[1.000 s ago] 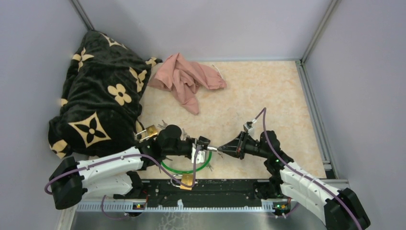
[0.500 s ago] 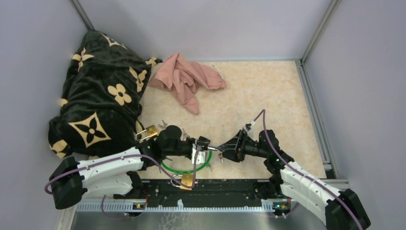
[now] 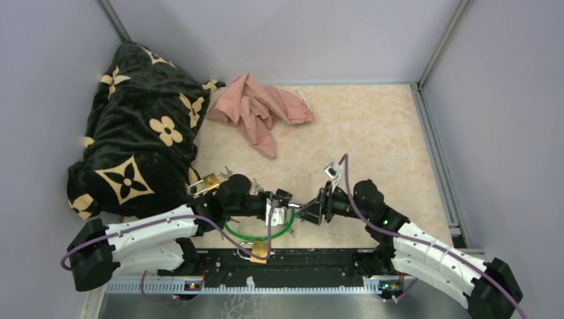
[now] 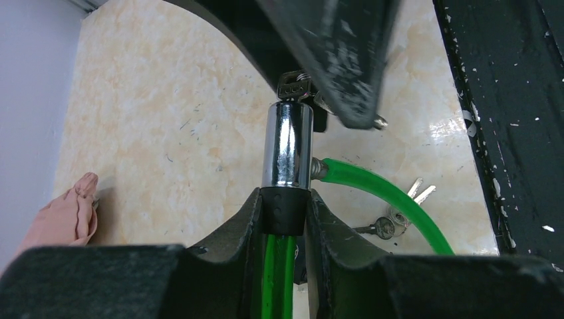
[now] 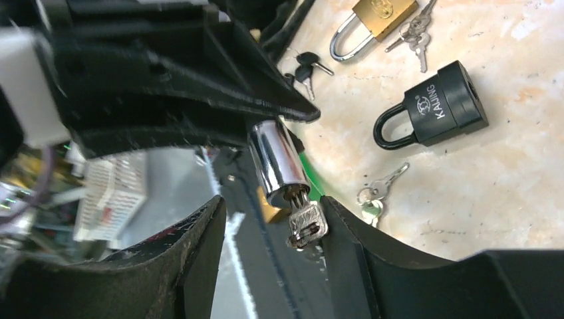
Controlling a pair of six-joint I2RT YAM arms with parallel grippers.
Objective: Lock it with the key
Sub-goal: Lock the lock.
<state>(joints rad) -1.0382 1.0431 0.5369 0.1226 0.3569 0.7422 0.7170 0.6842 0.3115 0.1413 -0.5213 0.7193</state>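
A green cable lock [image 3: 256, 236] lies looped at the table's near edge. My left gripper [image 4: 284, 199] is shut on the black collar [image 4: 284, 211] below its chrome cylinder [image 4: 287, 143], holding it up off the table. The key [image 5: 307, 222] sticks out of the cylinder's [image 5: 276, 163] end. My right gripper [image 5: 271, 203] stands open around the key: the key's head lies close against one finger, with a wide gap to the other. In the top view both grippers [image 3: 282, 203] [image 3: 307, 211] meet nose to nose.
A black padlock [image 5: 439, 106], a brass padlock [image 5: 372, 16] and loose key rings [image 5: 376, 193] lie on the table near the cable. Another brass padlock [image 3: 259, 251] sits by the base rail. A black patterned cloth [image 3: 140, 126] and a pink cloth [image 3: 259, 109] lie farther back.
My right gripper has opened off the key, and its wrist has rolled and crept closer to the lock. The left gripper keeps its hold and place.
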